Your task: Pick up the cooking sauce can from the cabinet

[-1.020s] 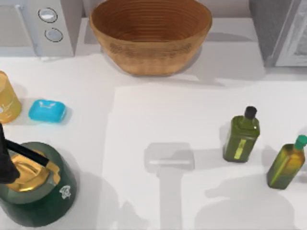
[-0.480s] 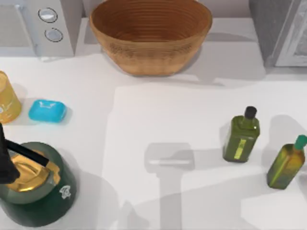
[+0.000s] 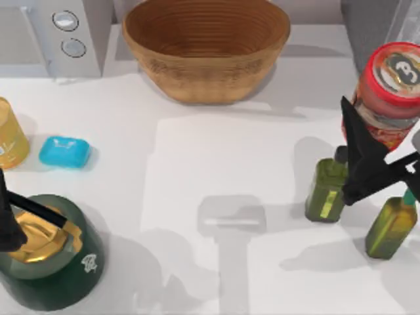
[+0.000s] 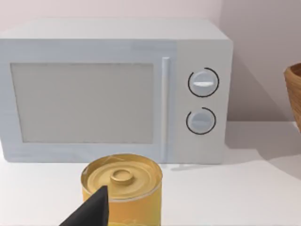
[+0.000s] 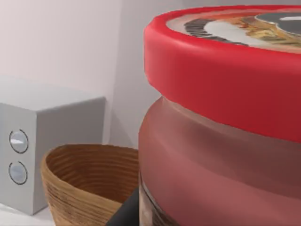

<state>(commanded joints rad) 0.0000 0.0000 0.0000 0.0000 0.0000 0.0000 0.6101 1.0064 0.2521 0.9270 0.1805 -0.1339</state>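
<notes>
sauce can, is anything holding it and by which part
The right gripper holds the cooking sauce can by its lower side wall, jaws below the red lid, raised over the table's right side.

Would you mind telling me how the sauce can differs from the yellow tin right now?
The sauce can has a red lid with a dark round emblem; the yellow tin is gold all over. The sauce can is held by the right gripper above the green bottles, at the table's right; the yellow tin stands on the table at its left edge. Both are upright cylinders.
</notes>
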